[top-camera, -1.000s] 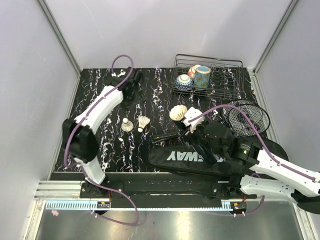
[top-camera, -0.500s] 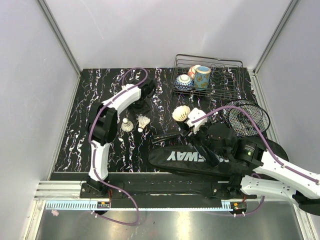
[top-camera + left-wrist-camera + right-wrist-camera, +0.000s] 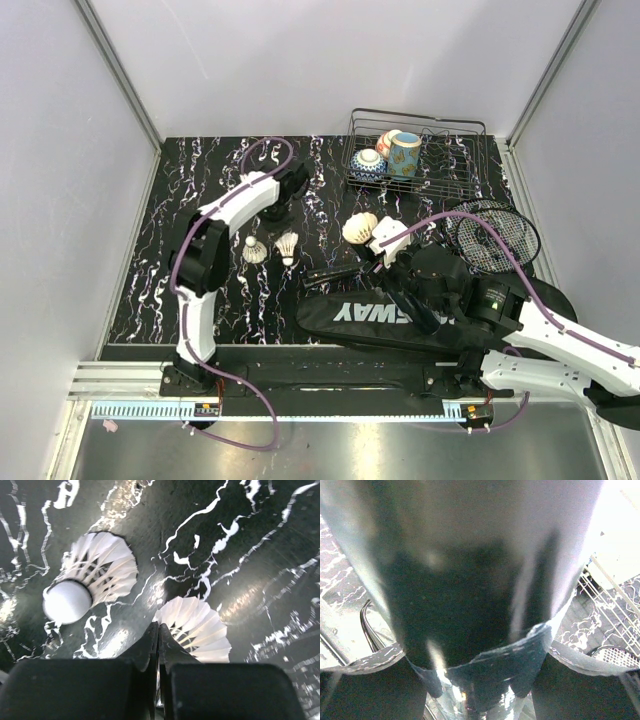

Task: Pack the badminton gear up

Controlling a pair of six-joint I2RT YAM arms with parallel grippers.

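Two white shuttlecocks lie on the black marbled table, one on the left (image 3: 254,250) (image 3: 92,577) and one beside it (image 3: 288,245) (image 3: 200,630). My left gripper (image 3: 285,222) (image 3: 158,627) is shut, its tips on the feather rim of the second one, and a pale sliver shows in the seam. Another shuttlecock (image 3: 358,227) sticks out of the end of a tube further right. Over the long black CROSSWAY bag (image 3: 320,318), my right gripper (image 3: 405,268) (image 3: 475,680) is clamped on the dark tube (image 3: 470,580), which fills the right wrist view. The racket (image 3: 492,235) lies behind the bag at the right.
A wire basket (image 3: 455,180) (image 3: 610,595) with painted cups (image 3: 404,153) stands at the back right. The racket's strings (image 3: 616,656) show at the right wrist view's lower right edge. Grey walls close in the table on three sides.
My left arm moved down to the shuttlecock, and its jaws closed. The right arm and the tube stayed nearly still.
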